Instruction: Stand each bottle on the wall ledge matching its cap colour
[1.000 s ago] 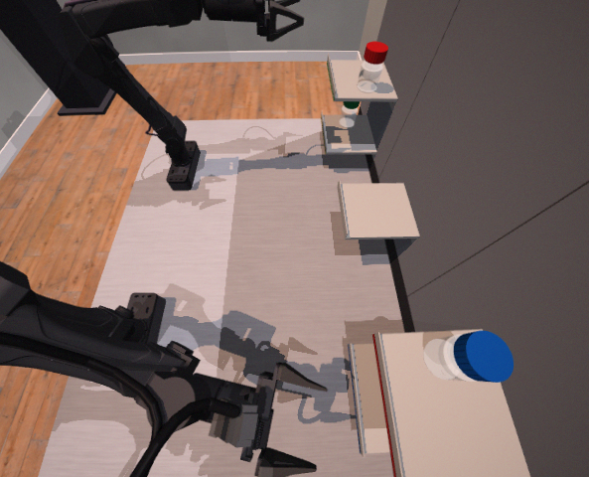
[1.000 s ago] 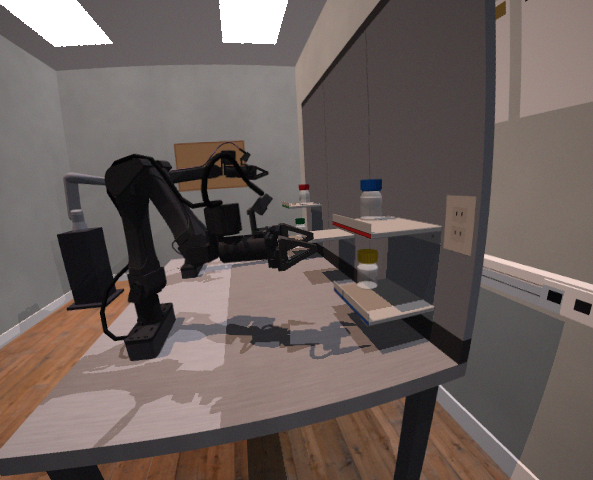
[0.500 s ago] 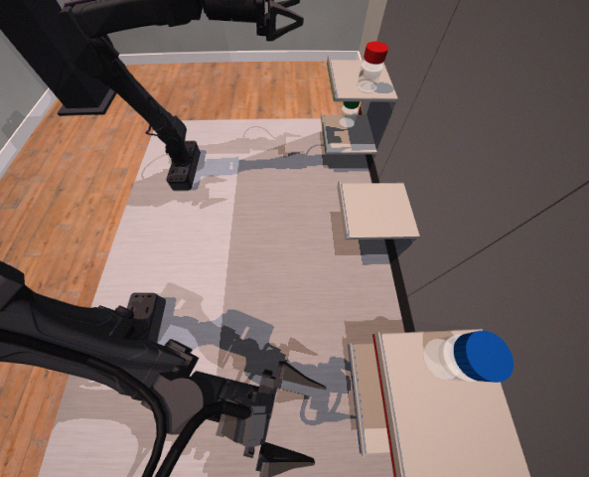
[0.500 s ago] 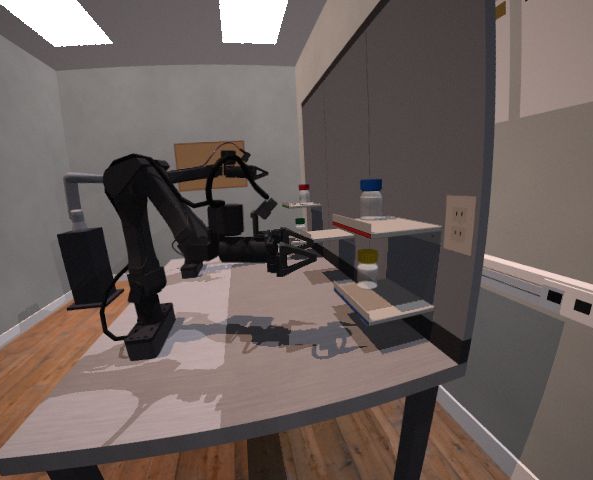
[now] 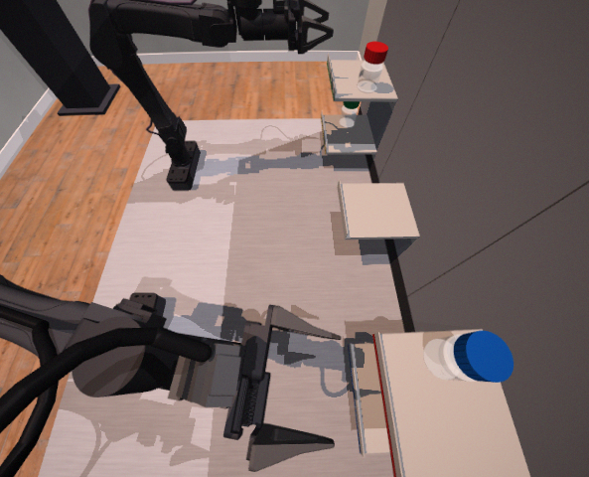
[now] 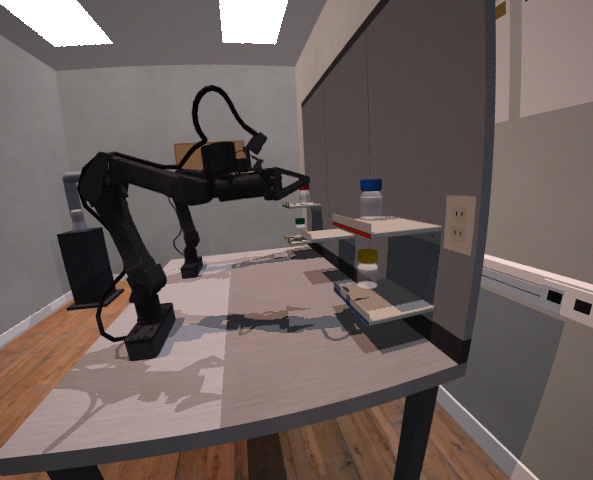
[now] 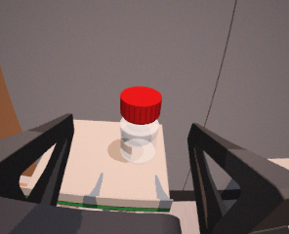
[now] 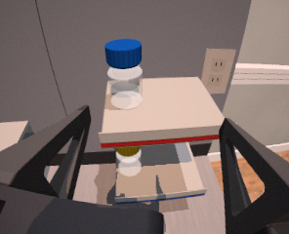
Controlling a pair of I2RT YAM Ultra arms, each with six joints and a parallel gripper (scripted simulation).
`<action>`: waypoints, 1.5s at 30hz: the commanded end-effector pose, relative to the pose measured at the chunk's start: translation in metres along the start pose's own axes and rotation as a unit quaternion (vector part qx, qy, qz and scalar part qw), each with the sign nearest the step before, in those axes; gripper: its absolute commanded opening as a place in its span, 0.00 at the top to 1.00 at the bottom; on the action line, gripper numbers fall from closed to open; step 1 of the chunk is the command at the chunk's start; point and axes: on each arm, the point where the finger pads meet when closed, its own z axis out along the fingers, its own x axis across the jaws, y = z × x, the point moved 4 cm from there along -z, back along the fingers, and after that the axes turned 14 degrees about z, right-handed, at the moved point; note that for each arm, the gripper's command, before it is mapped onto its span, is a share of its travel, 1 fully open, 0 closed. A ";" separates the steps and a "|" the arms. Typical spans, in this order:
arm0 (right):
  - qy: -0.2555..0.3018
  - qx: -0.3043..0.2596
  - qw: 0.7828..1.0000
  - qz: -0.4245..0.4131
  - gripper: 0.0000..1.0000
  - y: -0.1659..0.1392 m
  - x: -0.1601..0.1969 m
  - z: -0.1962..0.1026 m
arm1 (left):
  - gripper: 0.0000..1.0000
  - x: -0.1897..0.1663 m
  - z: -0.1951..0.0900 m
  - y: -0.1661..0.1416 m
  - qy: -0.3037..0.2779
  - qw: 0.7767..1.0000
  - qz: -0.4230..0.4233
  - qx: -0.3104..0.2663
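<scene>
A red-capped bottle [image 5: 373, 67] stands on the far top ledge [image 5: 357, 79], which has a green strip [image 7: 112, 205]. My left gripper [image 5: 315, 31] is open and empty, level with that ledge and short of the bottle [image 7: 141, 124]. A green-capped bottle [image 5: 350, 112] stands on the ledge below. A blue-capped bottle [image 5: 469, 357] stands on the near upper ledge with a red strip [image 8: 160, 139]. A yellow-capped bottle [image 8: 129, 159] stands on the blue-strip ledge [image 8: 160, 198] under it. My right gripper [image 5: 334, 389] is open and empty in front of the red-strip ledge.
An empty middle ledge [image 5: 378, 210] sticks out from the grey wall between the two ledge pairs. A wall outlet [image 6: 460, 224] sits beside the near ledges. The two arm bases [image 5: 182, 172] [image 6: 146, 330] stand on the table.
</scene>
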 end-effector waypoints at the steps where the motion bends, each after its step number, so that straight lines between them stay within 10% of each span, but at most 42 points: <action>1: -0.007 0.015 1.000 -0.002 0.00 0.028 0.021 -0.004 | 0.19 -0.010 0.032 -0.001 -0.004 0.999 -0.019 -0.038; 45: 0.014 -0.004 1.000 0.000 0.00 0.056 0.043 -0.002 | 0.19 -0.028 0.110 -0.039 -0.008 0.999 -0.031 -0.008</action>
